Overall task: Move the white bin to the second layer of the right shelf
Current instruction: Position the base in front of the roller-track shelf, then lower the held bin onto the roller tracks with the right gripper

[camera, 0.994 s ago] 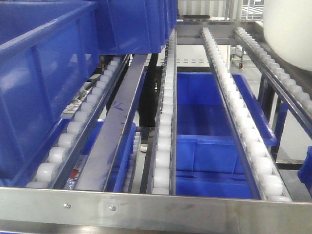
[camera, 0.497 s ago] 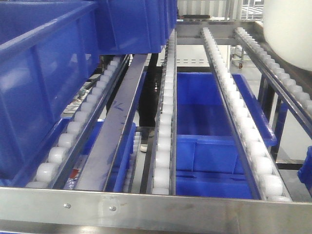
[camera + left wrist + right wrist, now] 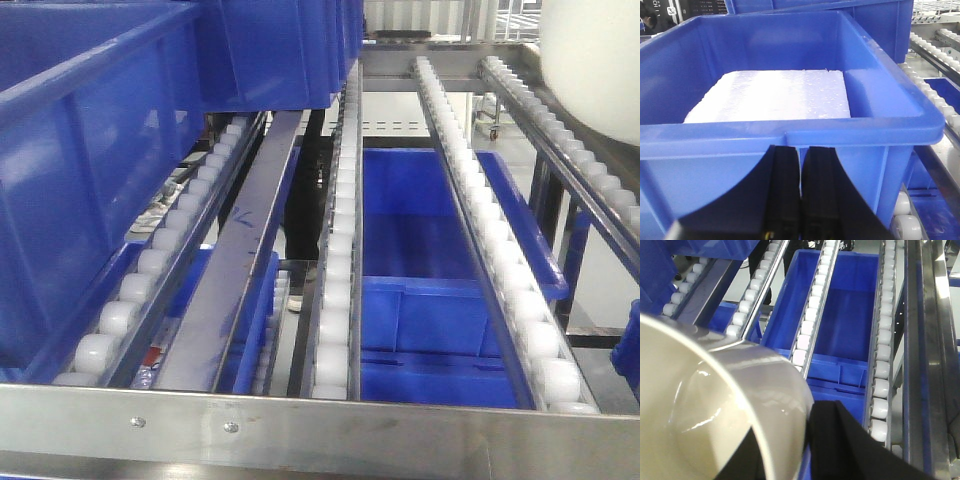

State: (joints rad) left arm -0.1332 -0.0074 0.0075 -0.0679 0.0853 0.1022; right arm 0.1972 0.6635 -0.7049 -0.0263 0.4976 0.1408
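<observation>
Up in the front view's top right corner, the white bin (image 3: 595, 50) hangs over the right shelf second layer (image 3: 497, 270); can't tell if it touches. Right gripper (image 3: 785, 450) is clamped on its rim. Left gripper (image 3: 801, 170) is pinched together, empty, facing a blue crate (image 3: 790, 135) holding white foam (image 3: 775, 95).

Left pincer (image 3: 800, 200) pressed closed; right pincer (image 3: 790, 442) clamps the white bin (image 3: 705, 405).

Glossy cream-toned white bin (image 3: 715, 405). Plain blue crates (image 3: 100, 150). White rollers (image 3: 335, 280) in dotted rows along silver-grey steel rails (image 3: 320, 428). Grainy white foam slab (image 3: 775, 95). Black left gripper (image 3: 800, 160).
</observation>
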